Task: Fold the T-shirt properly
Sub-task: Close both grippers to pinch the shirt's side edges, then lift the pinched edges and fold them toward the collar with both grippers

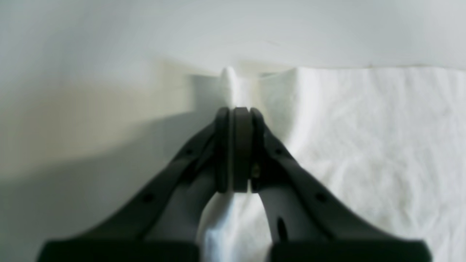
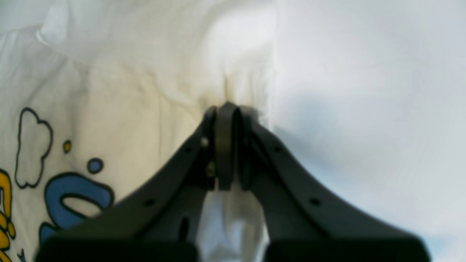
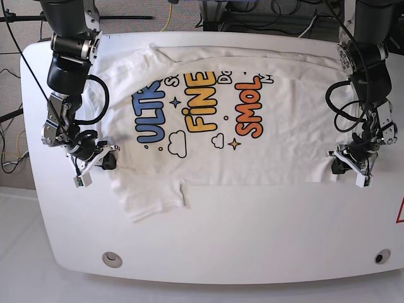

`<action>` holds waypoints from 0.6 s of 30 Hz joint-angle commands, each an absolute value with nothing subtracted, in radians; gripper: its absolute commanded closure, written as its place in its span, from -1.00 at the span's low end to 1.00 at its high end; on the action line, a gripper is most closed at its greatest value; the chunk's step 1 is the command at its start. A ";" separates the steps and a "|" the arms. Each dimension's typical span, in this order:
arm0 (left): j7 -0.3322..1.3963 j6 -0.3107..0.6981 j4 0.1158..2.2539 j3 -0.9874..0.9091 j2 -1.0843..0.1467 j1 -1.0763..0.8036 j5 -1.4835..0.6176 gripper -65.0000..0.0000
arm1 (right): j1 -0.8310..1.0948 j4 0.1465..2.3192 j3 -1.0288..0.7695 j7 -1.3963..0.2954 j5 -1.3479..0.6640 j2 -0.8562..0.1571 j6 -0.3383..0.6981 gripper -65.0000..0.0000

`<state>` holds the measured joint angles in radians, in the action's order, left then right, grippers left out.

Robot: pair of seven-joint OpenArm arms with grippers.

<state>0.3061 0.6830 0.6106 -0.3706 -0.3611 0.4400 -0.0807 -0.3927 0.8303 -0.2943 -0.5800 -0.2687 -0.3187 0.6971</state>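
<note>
Near the desk's [image 3: 252,252] left and right edges, both end effectors [image 3: 109,161] [image 3: 338,166] are clamped on the T-shirt [image 3: 208,164], printed side up; light, limp cotton, it should crease easily, so these opposite side edges suit lifting.

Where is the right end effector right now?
In the base view, the right end effector is on the left, down at the T-shirt's side edge, just above the sleeve that spreads toward the near table edge.

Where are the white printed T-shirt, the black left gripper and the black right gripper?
White printed T-shirt [image 3: 290,161]: base view, plain lower front.
Black left gripper [image 1: 233,111]: left wrist view, fingertips.
Black right gripper [image 2: 228,107]: right wrist view, fingertips.
</note>
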 commanded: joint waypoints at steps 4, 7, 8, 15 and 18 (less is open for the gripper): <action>0.318 0.698 0.646 -0.375 -0.382 0.454 -0.074 0.98 | -0.414 0.841 -0.294 -0.611 -0.254 -0.331 0.698 0.95; 0.328 0.698 0.648 -0.372 -0.391 0.462 -0.082 0.97 | -0.417 0.835 -0.292 -0.614 -0.238 -0.328 0.698 0.87; 0.330 0.698 0.651 -0.372 -0.394 0.463 -0.082 0.96 | -0.417 0.836 -0.292 -0.615 -0.235 -0.328 0.698 0.85; 0.343 0.698 0.664 -0.374 -0.419 0.467 -0.078 0.94 | -0.417 0.839 -0.290 -0.611 -0.218 -0.327 0.698 0.77; 0.343 0.698 0.656 -0.375 -0.435 0.467 -0.076 0.93 | -0.415 0.841 -0.287 -0.606 -0.223 -0.328 0.698 0.83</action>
<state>0.3603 0.6968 0.6434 -0.3714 -0.4015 0.4385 -0.0669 -0.4007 0.8303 -0.2874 -0.5838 -0.2394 -0.3157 0.6994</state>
